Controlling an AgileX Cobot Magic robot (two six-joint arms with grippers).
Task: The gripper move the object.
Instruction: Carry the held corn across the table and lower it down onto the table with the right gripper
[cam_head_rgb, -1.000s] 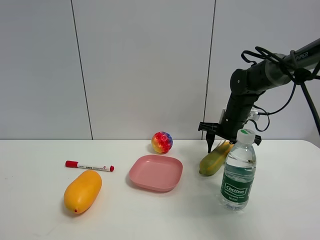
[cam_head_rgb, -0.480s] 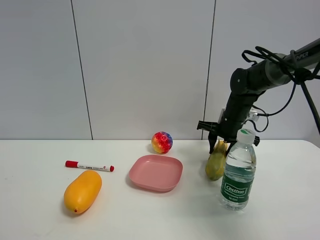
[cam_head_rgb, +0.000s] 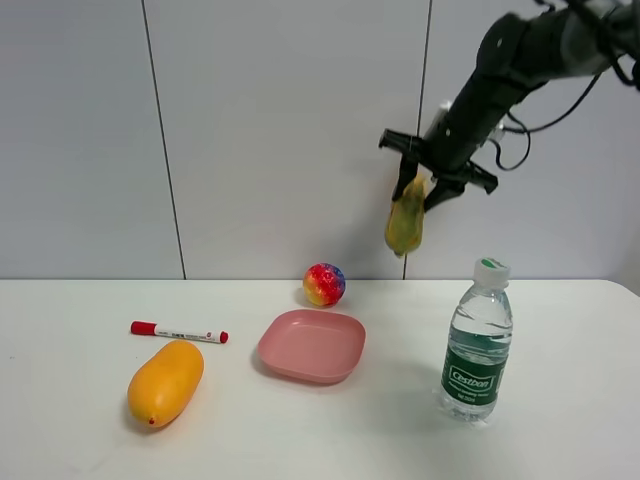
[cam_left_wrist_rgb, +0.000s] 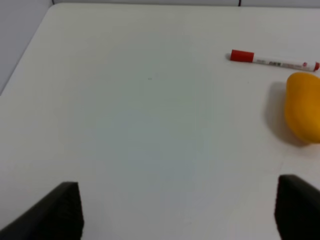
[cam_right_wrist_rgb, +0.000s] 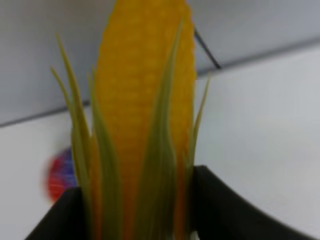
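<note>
My right gripper (cam_head_rgb: 421, 186) is shut on the toy corn cob (cam_head_rgb: 405, 221) and holds it high in the air, hanging down, above the table between the pink plate (cam_head_rgb: 311, 345) and the water bottle (cam_head_rgb: 477, 341). In the right wrist view the corn cob (cam_right_wrist_rgb: 142, 115) fills the frame between the black fingers (cam_right_wrist_rgb: 215, 205), yellow kernels with green husk leaves. My left gripper (cam_left_wrist_rgb: 175, 210) shows only its two black fingertips (cam_left_wrist_rgb: 62, 210), wide apart and empty, over bare table.
An orange-yellow mango (cam_head_rgb: 165, 382) and a red-capped marker (cam_head_rgb: 179, 332) lie at the left; both show in the left wrist view, mango (cam_left_wrist_rgb: 302, 106) and marker (cam_left_wrist_rgb: 273, 60). A multicoloured ball (cam_head_rgb: 324, 284) sits behind the plate.
My right gripper has lifted the corn cob off the table beside the bottle and carried it well up and slightly left. Nothing else moved.
</note>
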